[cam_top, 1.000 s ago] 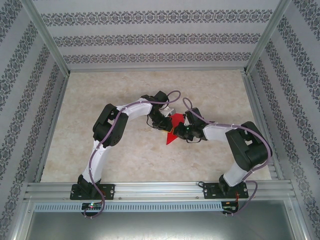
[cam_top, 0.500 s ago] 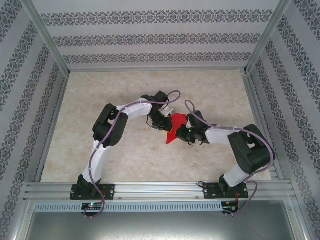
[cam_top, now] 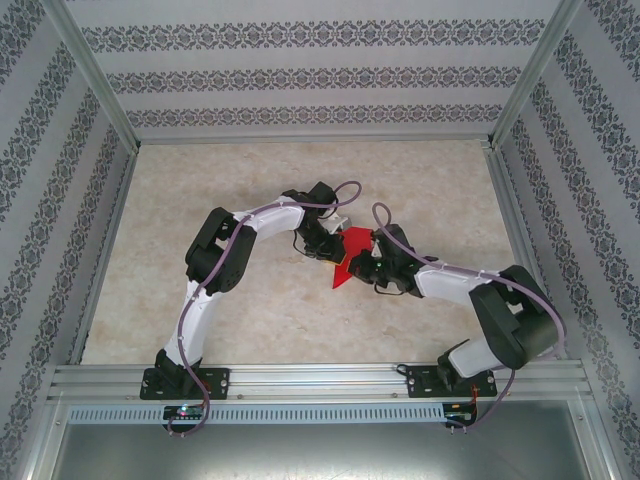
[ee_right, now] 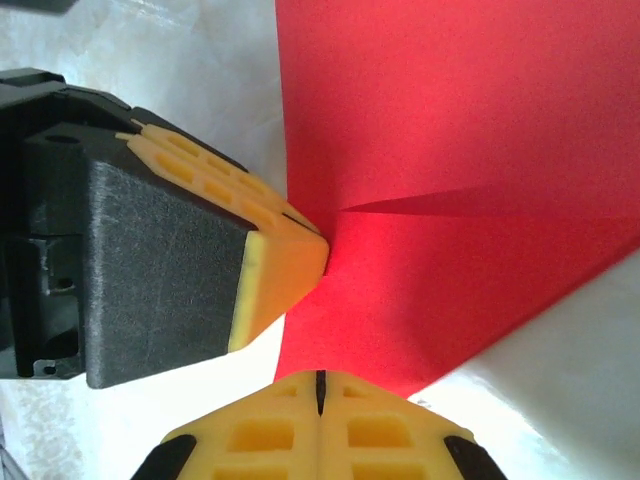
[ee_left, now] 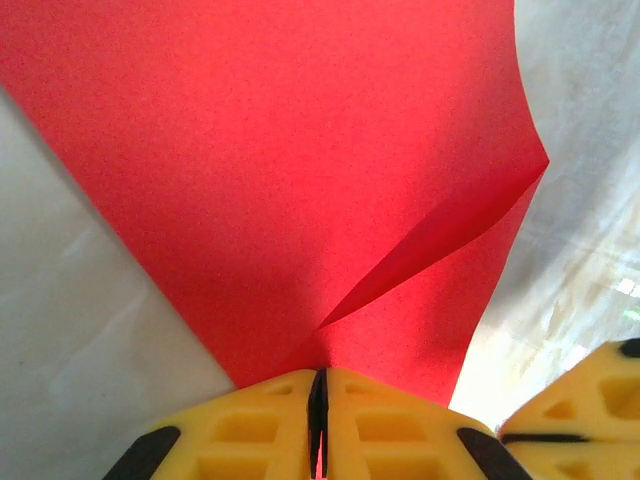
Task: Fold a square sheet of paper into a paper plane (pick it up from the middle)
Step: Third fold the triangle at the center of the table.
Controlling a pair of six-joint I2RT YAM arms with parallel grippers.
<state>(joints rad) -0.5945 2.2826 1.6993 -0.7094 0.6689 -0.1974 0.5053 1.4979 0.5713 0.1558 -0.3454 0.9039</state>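
Marbled beige table [cam_top: 200, 180], patterned walls around it: your red paper [cam_top: 347, 262] is at mid-table between the two arms, creased, with its narrow point toward the bases. Your left gripper [ee_left: 318, 385] has its jaws slightly open on the paper's edge, right where a fold ends. Your right gripper [ee_right: 320, 388] is shut above the paper, just beside the left's yellow fingers [ee_right: 285, 250].

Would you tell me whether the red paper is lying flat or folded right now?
Folded: the square sheet of paper shows a crease with overlapping layers in both wrist views.
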